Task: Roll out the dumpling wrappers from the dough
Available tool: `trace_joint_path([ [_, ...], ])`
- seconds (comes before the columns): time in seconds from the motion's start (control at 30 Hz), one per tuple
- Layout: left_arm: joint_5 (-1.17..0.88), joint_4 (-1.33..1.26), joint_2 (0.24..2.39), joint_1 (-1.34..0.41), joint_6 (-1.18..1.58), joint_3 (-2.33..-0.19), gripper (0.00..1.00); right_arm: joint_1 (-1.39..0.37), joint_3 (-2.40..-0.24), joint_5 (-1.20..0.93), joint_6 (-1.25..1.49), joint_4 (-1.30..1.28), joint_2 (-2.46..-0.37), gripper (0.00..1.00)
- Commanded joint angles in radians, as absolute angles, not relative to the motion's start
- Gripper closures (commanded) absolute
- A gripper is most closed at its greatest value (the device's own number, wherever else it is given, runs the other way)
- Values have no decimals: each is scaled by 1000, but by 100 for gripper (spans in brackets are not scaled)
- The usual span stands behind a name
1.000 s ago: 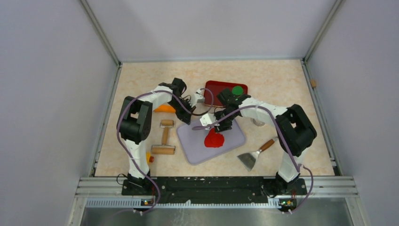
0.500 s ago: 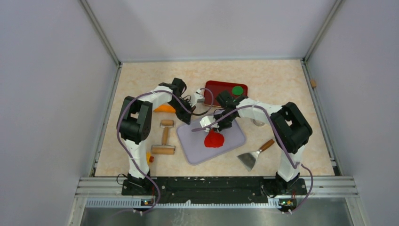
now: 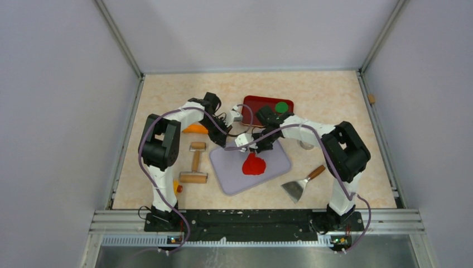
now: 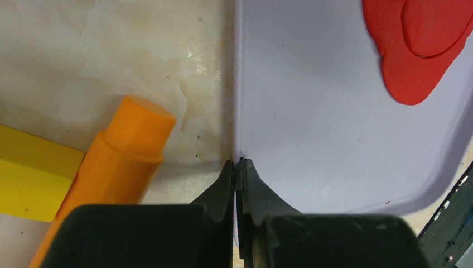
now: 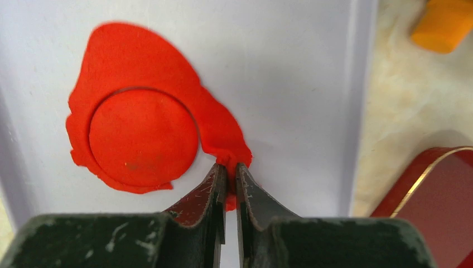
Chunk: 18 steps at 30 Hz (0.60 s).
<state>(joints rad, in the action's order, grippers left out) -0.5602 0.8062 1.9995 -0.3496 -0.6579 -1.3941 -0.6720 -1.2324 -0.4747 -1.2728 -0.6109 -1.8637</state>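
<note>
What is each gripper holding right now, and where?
Left gripper pinches the lilac board by its edge; right gripper pinches the red dough at its ragged rim.

A thin, ragged-edged flat patch of bright red dough (image 5: 145,50) lies just ahead of the right gripper (image 5: 227,174), its small near tab pinched between the jaws. Cut into it, ahead and left of those jaws, a neatly round red dough disc (image 5: 144,137) lies flat, level with the patch.

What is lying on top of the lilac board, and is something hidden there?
A flattened red dough patch lies on the lilac board, with a round wrapper disc cut inside it. The right gripper pinches and hides the patch's near tip.
</note>
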Motion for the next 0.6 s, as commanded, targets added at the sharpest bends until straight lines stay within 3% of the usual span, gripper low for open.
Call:
trace_joint_path([
  [0.0, -606, 801, 2002, -357, -648, -1415, 100, -709, -1305, -613, -1180, -572, -1766, 90],
  [0.57, -611, 845, 2051, -349, -624, -1473, 100, -753, -1191, -654, -975, -493, -1488, 91],
])
